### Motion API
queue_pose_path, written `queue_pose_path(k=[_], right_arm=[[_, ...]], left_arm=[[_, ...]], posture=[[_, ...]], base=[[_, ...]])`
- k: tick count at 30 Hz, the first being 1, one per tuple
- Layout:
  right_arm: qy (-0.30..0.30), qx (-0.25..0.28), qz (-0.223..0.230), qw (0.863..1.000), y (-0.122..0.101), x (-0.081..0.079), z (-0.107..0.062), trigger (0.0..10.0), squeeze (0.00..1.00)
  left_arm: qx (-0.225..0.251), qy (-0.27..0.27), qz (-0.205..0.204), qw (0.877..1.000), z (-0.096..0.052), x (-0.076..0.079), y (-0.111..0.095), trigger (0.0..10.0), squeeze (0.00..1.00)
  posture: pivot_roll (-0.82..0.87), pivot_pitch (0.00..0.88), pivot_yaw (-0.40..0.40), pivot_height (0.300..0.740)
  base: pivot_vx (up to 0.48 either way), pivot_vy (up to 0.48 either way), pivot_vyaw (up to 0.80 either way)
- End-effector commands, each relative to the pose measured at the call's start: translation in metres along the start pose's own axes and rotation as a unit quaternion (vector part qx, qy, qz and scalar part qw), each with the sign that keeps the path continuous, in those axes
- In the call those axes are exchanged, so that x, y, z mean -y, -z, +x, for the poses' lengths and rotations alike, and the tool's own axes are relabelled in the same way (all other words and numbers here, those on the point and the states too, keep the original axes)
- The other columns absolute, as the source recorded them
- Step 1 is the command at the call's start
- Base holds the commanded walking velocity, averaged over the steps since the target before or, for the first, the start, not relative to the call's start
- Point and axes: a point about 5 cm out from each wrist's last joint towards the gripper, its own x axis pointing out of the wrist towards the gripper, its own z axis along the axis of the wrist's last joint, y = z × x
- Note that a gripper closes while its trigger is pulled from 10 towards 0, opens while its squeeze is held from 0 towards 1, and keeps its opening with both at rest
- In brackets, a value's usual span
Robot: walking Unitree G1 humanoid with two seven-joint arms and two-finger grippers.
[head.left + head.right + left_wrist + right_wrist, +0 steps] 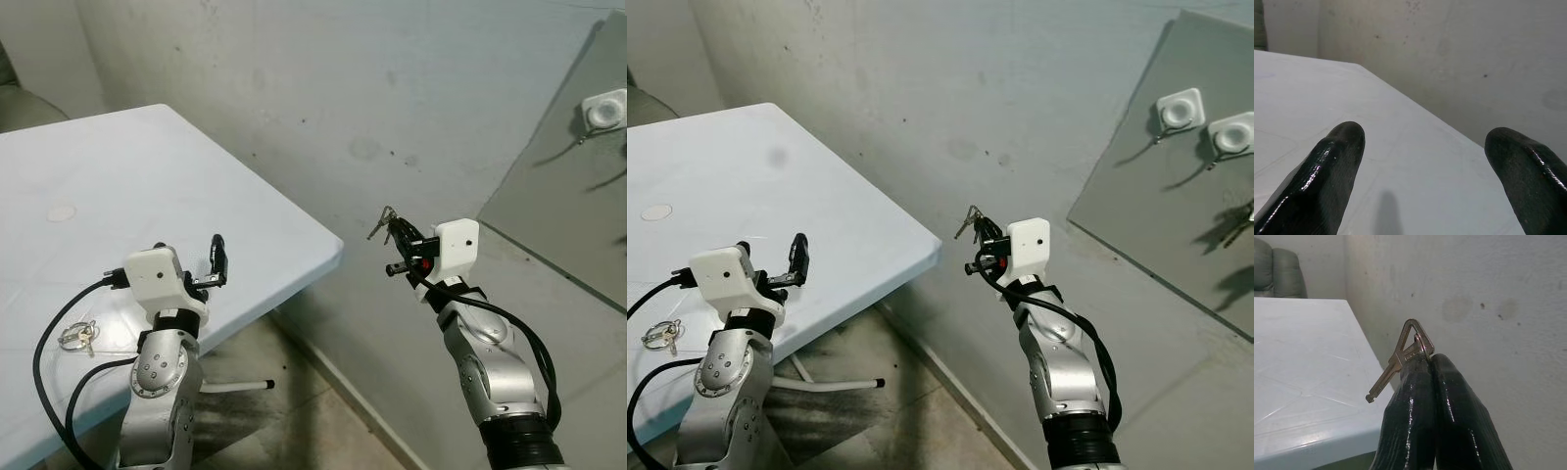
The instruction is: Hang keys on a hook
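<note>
A brass key [1399, 357] on a small ring sticks out from between my right gripper's [1428, 363] fingers, which are shut on it. That gripper [397, 241] is raised in front of the bare wall, to the right of the table corner, with the keys [969, 224] at its tip. Two white hooks [1181, 110] [1231, 134] sit on a grey wall panel [1146, 215], up and to the right of it and close together. My left gripper [217, 260] stands open over the table's near edge, with nothing between its fingers [1327, 171].
A white table [147, 176] fills the left side, with a second key ring [78, 336] lying on it beside my left arm. A table foot [235, 387] lies on the floor below. A padded seat [1273, 269] stands beyond the table.
</note>
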Motion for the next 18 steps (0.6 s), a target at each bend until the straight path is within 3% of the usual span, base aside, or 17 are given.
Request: queue_pose_path(k=[1,18], right_arm=[[0.006,0.001,0.001,1.000,-0.0020,0.0041,-0.0012,10.0,0.00],[0.008,-0.002,0.004,1.000,-0.0017,0.0041,-0.0019,10.0,0.00]], left_arm=[[0.003,0.003,0.003,1.000,-0.0004,0.0024,-0.0027,10.0,0.00],[-0.004,0.004,-0.004,1.000,-0.0008,0.0035,-0.0015,10.0,0.00]], posture=[[-0.01,0.014,-0.104,0.740],[-0.01,0.021,-0.107,0.740]], base=[[0.000,0.000,0.00],[0.000,0.000,0.00]])
